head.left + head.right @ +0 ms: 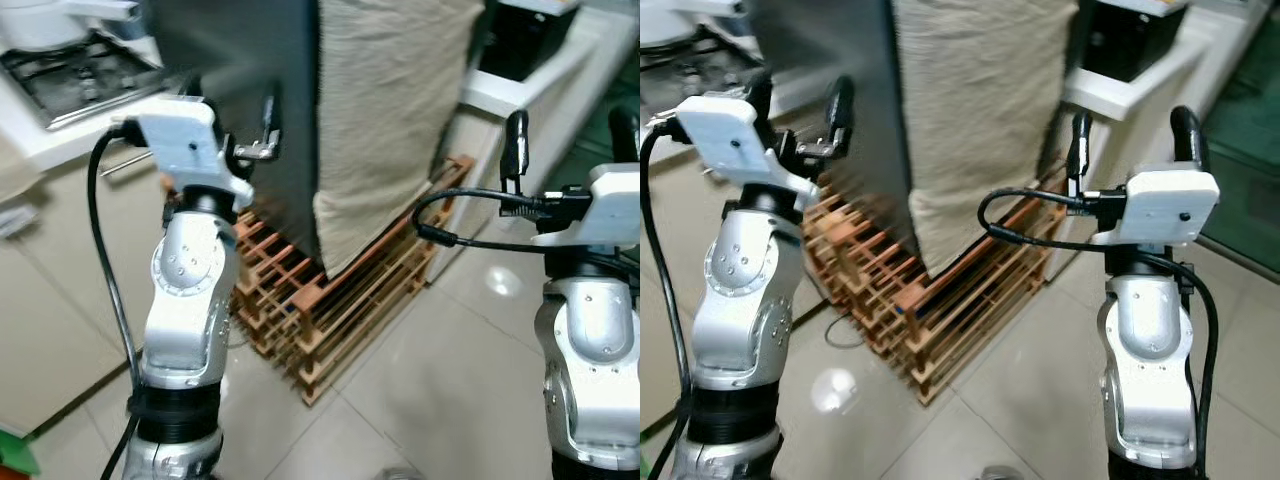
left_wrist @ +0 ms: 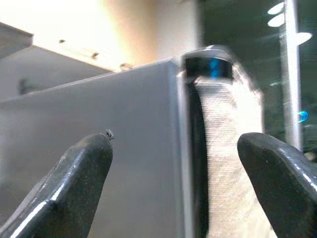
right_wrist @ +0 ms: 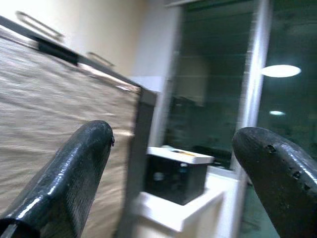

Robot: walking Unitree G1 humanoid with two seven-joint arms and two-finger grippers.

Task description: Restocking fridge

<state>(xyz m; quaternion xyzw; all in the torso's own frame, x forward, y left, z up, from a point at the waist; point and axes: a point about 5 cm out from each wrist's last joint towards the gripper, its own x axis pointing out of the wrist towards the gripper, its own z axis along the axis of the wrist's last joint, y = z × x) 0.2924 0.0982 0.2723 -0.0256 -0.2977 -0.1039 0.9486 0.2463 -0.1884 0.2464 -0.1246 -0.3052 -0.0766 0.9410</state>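
Note:
A tall dark grey fridge (image 1: 245, 70) stands straight ahead, its door shut. A beige woven cloth (image 1: 390, 110) hangs down its front. My left gripper (image 1: 800, 100) is raised by the fridge's left corner, open and holding nothing; in the left wrist view its fingers (image 2: 74, 183) frame the fridge's edge (image 2: 181, 148) and the cloth. To the right of the fridge, my right gripper (image 1: 570, 140) is held up at about the same height, open and empty. The right wrist view has its fingers (image 3: 69, 178) on either side of the cloth and a white counter.
A wooden slatted rack (image 1: 330, 300) stands on the tiled floor (image 1: 430, 400) under the fridge. A gas stove (image 1: 70, 70) on a counter with cabinets is at the left. A white counter (image 1: 520, 85) with a black appliance (image 1: 525, 40) is at the right.

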